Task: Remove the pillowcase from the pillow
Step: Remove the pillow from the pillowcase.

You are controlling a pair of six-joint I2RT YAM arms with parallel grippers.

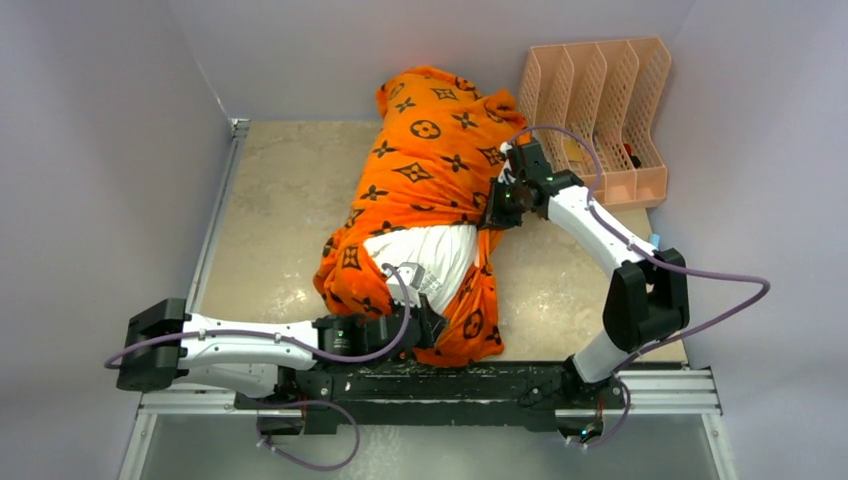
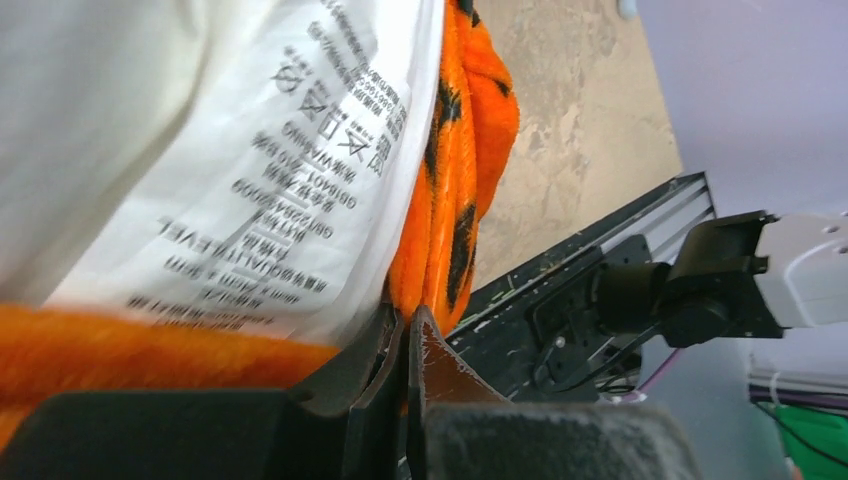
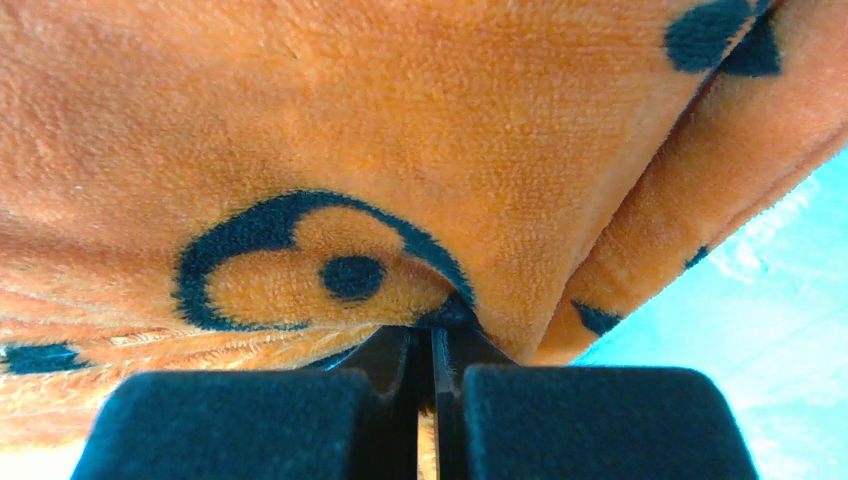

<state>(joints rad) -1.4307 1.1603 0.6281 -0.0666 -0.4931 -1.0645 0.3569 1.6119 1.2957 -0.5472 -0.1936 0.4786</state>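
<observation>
Soft, light pillowcase (image 1: 430, 150) sheathes all but the near end of the pillow (image 1: 432, 250), best pinched at its hem there; right end effector (image 1: 503, 197) clamps its side, left end effector (image 1: 425, 305) sits closed there, perhaps on cloth.

Pillowcase (image 3: 420, 130): plush orange cloth, short fuzzy nap, matt. Pillow (image 1: 430, 250) showing from its near end: smooth white fabric with a printed label (image 2: 300, 190). Table (image 1: 290, 200) beneath: mottled beige, matt, stone-like.
</observation>
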